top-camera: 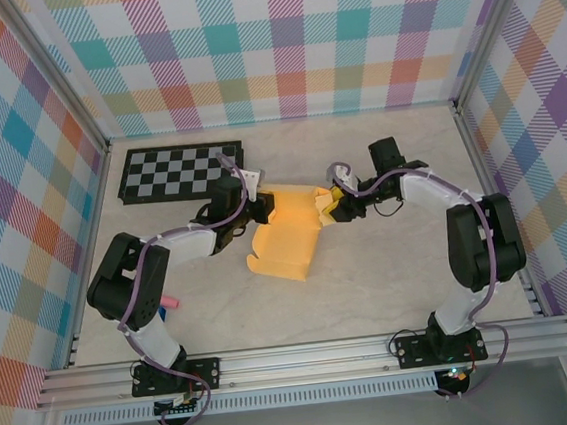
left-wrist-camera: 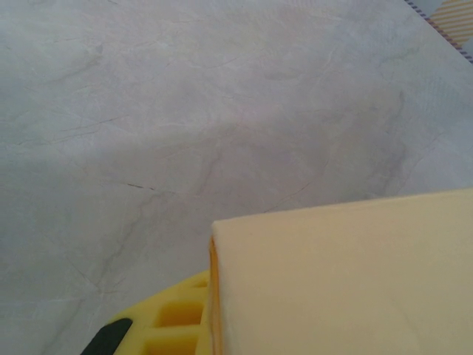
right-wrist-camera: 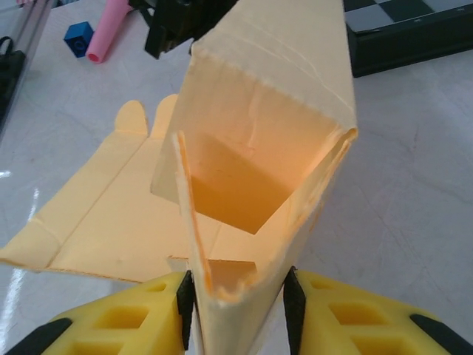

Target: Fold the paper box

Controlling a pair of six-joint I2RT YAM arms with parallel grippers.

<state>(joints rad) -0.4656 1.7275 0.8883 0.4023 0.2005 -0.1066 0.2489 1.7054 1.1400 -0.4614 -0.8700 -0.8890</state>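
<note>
Paper box (top-camera: pixel 285 247) sat mid-table (top-camera: pixel 401 282), just near of the checkerboard (top-camera: pixel 184 172), partly folded. One wide panel lay flat, spreading toward the near edge, while the far strip stood raised as a wall. That wall's long axis ran left-right, btwn the two arms.

Right jaws were clamped on the wall's right end. In the right wrist view the card was squeezed btwn both yellow pads (right-wrist-camera: pixel 126 322), in doubled layers w/ a pocket open above.

Left jaws were closed. The left wrist view had the paper box (left-wrist-camera: pixel 347 281) lying tight against one yellow pad (left-wrist-camera: pixel 174 325), so prob. pinching the wall's left end, tho the second pad was hidden by card.

Both arms were at the box, one per end, neither nearer.

Judgement: step in hand was forming the side wall. The flat panel lay on the near side of both jaws, so the next fold would need it brought up toward them.

Pink piece (right-wrist-camera: pixel 107 33) & blue cube (right-wrist-camera: pixel 77 37) lay well off to the left.
</note>
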